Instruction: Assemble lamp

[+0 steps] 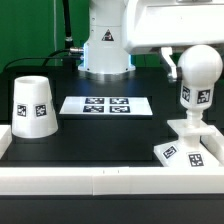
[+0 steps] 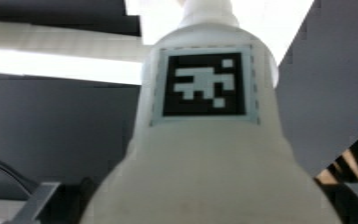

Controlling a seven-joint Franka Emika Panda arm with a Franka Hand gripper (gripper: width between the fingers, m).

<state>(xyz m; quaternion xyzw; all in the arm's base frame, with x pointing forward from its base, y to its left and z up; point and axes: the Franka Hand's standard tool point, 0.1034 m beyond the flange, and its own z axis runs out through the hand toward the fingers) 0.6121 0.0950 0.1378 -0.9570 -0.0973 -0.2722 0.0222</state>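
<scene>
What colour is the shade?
White, with two black-and-white square tags on its side. The shade shows best in the exterior view.

Exterior view evenly bright, whites near glare; wrist view soft, the bulb (image 2: 202, 170) blurred, perhaps too close.

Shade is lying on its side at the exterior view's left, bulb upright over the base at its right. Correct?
Not quite: the exterior view shows the shade standing upright, not on its side. The bulb is upright over the base at its right.

The marker board (image 1: 106, 104) lies flat on the black table (image 1: 100, 140).
</scene>
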